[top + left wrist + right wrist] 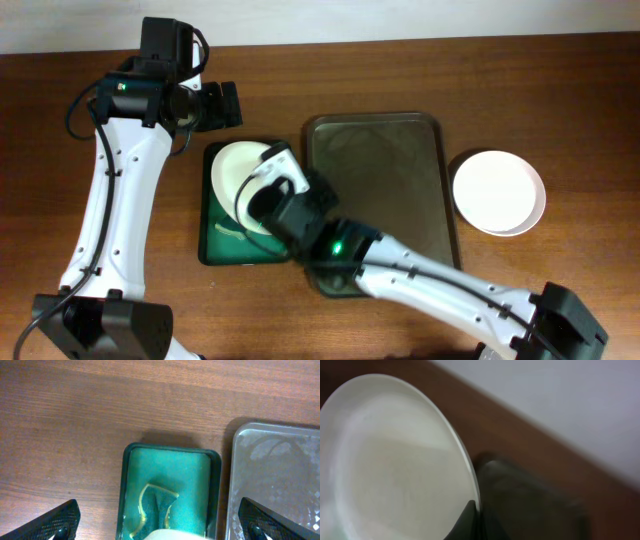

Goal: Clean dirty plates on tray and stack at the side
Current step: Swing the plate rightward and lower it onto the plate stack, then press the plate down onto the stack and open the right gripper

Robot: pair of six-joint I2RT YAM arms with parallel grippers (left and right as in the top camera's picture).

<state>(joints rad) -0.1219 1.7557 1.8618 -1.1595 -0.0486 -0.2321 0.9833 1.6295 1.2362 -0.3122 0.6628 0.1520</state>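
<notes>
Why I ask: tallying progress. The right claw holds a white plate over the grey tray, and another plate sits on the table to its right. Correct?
Wrong in one respect: the overhead view shows the right claw holding the white plate over the green tray, not the grey tray. As you say, another plate sits on the table to its right.

The right hand (476, 521) grips the white plate (390, 465) by its rim, dark tray (530, 500) beside it.
</notes>
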